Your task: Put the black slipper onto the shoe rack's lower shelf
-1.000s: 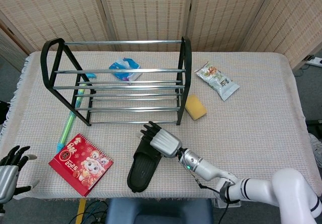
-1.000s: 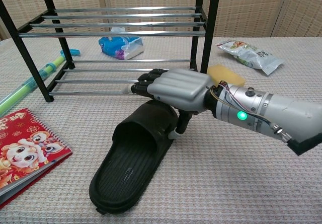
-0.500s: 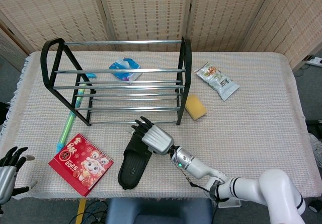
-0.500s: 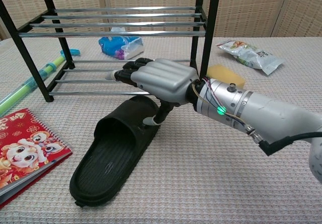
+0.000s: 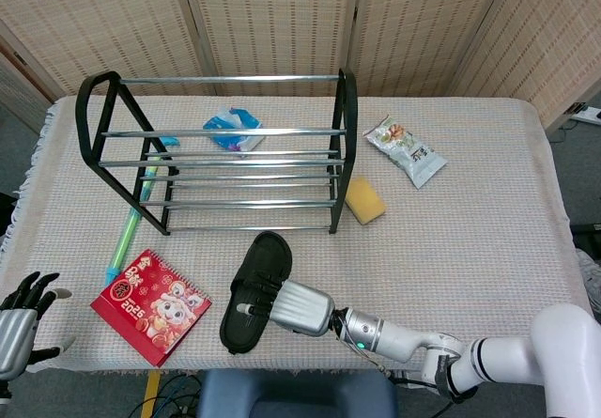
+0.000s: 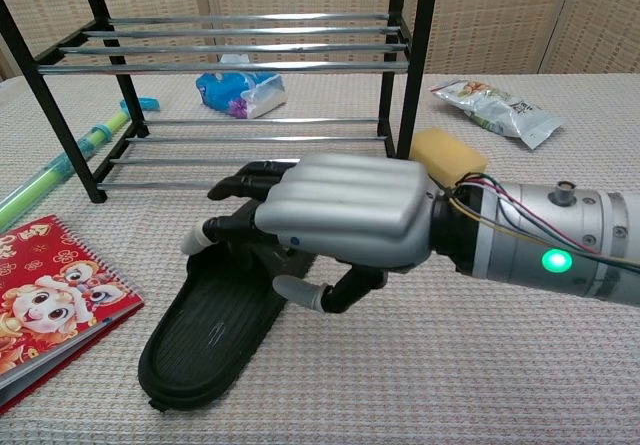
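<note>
Legible markings, both views checked.

Red booklet [image 5: 150, 305] lying on the surface [image 5: 488, 211], front left: cover carries a yellow number, apparently "2026", in the head view, next to a cartoon figure. In the chest view only part of the cover shows; small gold characters along its upper edge are too small to read.

Snack packet [image 5: 405, 151], far right of the surface: printed patches on the wrapper, not legible in either view.

Blue-and-white packet [image 5: 234, 129] behind the shoe rack [image 5: 221, 146]: print visible, unreadable.

No other text, brand or number can be made out.
</note>
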`<action>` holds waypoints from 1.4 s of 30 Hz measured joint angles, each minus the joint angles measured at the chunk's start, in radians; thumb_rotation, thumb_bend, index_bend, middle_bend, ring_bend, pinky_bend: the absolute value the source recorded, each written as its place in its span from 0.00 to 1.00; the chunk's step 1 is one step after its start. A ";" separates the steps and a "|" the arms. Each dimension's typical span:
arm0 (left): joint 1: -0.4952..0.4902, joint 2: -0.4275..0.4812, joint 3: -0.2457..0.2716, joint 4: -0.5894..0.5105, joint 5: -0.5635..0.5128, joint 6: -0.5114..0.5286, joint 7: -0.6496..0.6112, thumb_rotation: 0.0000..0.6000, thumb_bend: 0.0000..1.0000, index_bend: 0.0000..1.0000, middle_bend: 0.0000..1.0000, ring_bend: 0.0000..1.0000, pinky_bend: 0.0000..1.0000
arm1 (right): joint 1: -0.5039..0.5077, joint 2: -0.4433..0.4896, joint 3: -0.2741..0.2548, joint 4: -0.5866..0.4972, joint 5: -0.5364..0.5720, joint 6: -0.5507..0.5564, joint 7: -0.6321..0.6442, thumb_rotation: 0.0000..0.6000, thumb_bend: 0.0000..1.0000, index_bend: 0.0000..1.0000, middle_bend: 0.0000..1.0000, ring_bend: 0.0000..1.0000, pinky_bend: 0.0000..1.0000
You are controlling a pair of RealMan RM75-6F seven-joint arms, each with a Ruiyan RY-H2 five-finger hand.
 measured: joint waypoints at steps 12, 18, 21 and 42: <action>0.007 0.005 0.008 0.013 0.007 0.004 -0.033 1.00 0.15 0.35 0.18 0.10 0.26 | 0.044 -0.065 0.004 0.064 -0.024 -0.089 -0.154 1.00 0.64 0.15 0.38 0.05 0.03; 0.014 0.008 0.014 0.033 0.007 0.008 -0.070 1.00 0.15 0.35 0.18 0.10 0.26 | 0.059 -0.103 0.022 0.118 -0.014 -0.117 -0.228 1.00 0.65 0.15 0.39 0.05 0.03; 0.017 0.009 0.017 0.040 0.009 0.008 -0.088 1.00 0.15 0.35 0.18 0.10 0.26 | 0.060 -0.108 0.025 0.130 -0.003 -0.126 -0.252 1.00 0.65 0.15 0.39 0.05 0.03; 0.002 0.011 0.013 0.017 0.016 -0.010 -0.047 1.00 0.15 0.35 0.18 0.10 0.26 | 0.031 0.010 -0.046 0.079 -0.057 -0.053 -0.231 1.00 0.57 0.15 0.29 0.05 0.03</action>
